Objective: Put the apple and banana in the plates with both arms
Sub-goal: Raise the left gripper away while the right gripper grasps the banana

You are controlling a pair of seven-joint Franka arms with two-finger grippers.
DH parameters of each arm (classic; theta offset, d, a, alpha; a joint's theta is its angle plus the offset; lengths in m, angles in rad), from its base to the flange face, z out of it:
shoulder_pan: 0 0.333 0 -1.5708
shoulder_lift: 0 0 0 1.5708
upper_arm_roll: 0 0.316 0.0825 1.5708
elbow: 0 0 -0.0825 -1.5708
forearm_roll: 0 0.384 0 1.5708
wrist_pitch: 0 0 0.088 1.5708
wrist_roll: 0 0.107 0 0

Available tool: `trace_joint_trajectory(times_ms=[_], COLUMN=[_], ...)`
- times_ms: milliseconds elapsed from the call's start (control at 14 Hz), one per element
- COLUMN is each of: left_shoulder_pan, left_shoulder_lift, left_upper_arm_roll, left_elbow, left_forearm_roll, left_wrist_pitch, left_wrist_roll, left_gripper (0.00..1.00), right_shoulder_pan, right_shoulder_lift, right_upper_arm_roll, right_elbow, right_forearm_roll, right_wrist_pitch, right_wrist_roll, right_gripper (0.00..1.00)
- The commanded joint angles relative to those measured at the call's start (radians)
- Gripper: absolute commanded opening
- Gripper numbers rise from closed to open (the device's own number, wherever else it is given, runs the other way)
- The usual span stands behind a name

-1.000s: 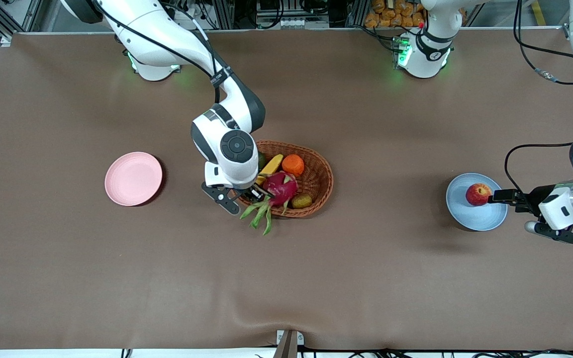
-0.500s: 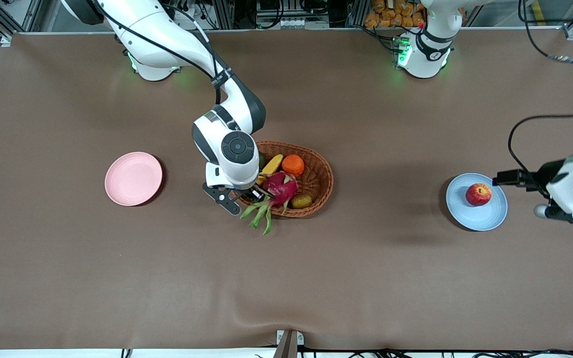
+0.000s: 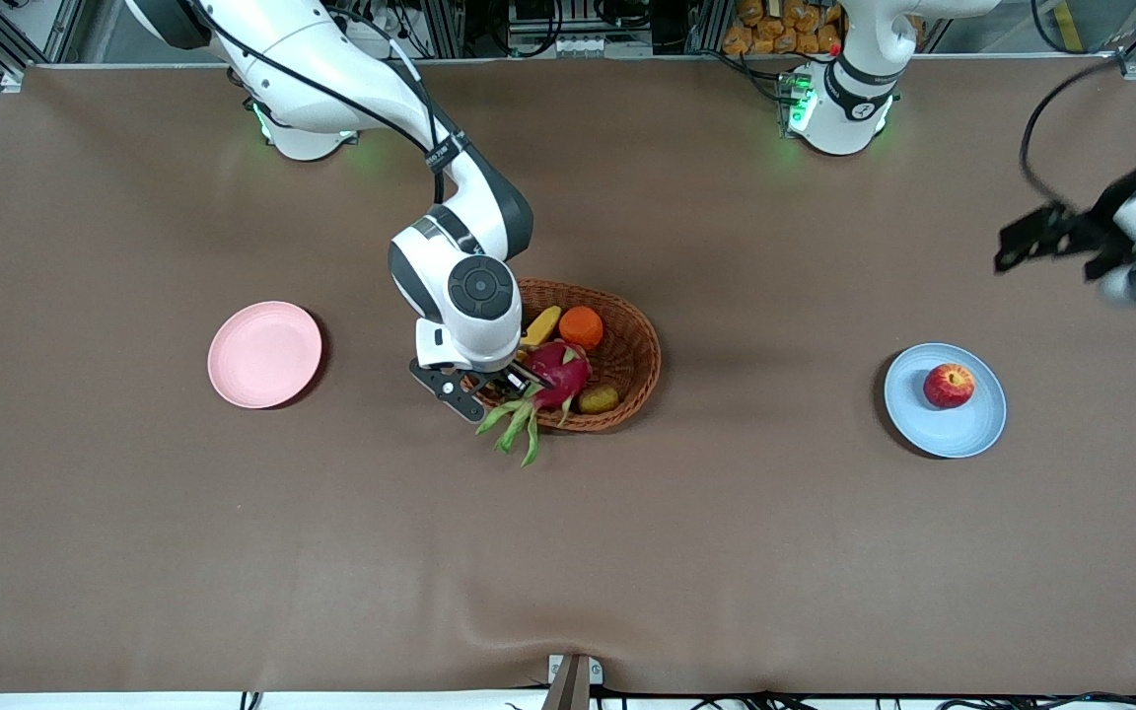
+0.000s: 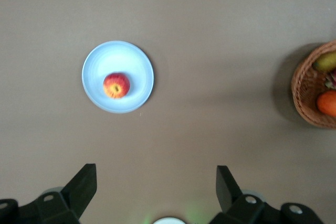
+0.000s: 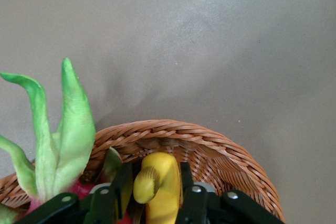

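The banana [image 5: 157,184] lies in the basket [image 3: 627,340], its brown tip pointing toward the rim, and the right gripper [image 5: 155,192] is closing around it, one finger on each side. In the front view only a yellow stretch of the fruit [image 3: 540,325] shows past the right wrist, and the right gripper [image 3: 489,383] is largely hidden under the arm. The apple [image 3: 949,385] sits in the blue plate [image 3: 982,429] toward the left arm's end of the table, so that half of the job looks finished; the pink plate [image 3: 264,354] toward the right arm's end holds nothing. To do this step well, the right arm should probably lift straight up until the fruit clears the wicker rim and the dragon fruit [image 3: 558,370] lying against it, then carry it level to the pink plate and lower it flat across the middle. The hold seems to be forming near one end, though the wrist view cuts off too much to be sure, so the long end may sag or swing. The left gripper [image 4: 155,187] is high over bare table, jaws spread wide and empty; its wrist view shows this plainly, with the apple [image 4: 116,85] well below. In the front view the left gripper [image 3: 1031,237] is blurred, but its jaws still show open and empty. This arm is moving.
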Motion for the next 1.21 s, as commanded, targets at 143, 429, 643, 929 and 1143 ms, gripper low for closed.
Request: trace_joint_trajectory(times_ms=[143,429,643,929,1143], left_shoulder_pan=[0.063,0.106,0.115,0.134,0.134], left_shoulder_lift=[-0.107,-0.089,-0.074,-0.058,-0.052], left_upper_arm_roll=[0.012,-0.011,-0.015,-0.028,-0.045], left_elbow=[-0.006,-0.008,-0.005,-0.005,-0.005], left_forearm_roll=[0.021,0.064,0.063,0.038,0.037], left_wrist_pitch=[-0.140,-0.108,-0.091,-0.082,-0.080], left_wrist_roll=[-0.018,-0.019,-0.011,-0.008,-0.011], left_gripper=[1.00,1.00,1.00,1.00,1.00], right_shoulder_pan=[0.012,0.012,0.010,0.012,0.012], right_shoulder_lift=[0.016,0.016,0.015,0.010,-0.002], right_upper_arm_roll=[-0.007,-0.007,-0.009,-0.009,-0.010], right_elbow=[0.024,0.024,0.024,0.030,0.047], right_forearm_roll=[0.003,0.002,0.002,-0.003,-0.014], right_wrist_pitch=[-0.003,-0.003,-0.005,-0.009,-0.035], right_wrist_roll=[0.018,0.018,0.018,0.014,0.003], right_gripper=[0.35,0.27,0.14,0.00,0.00])
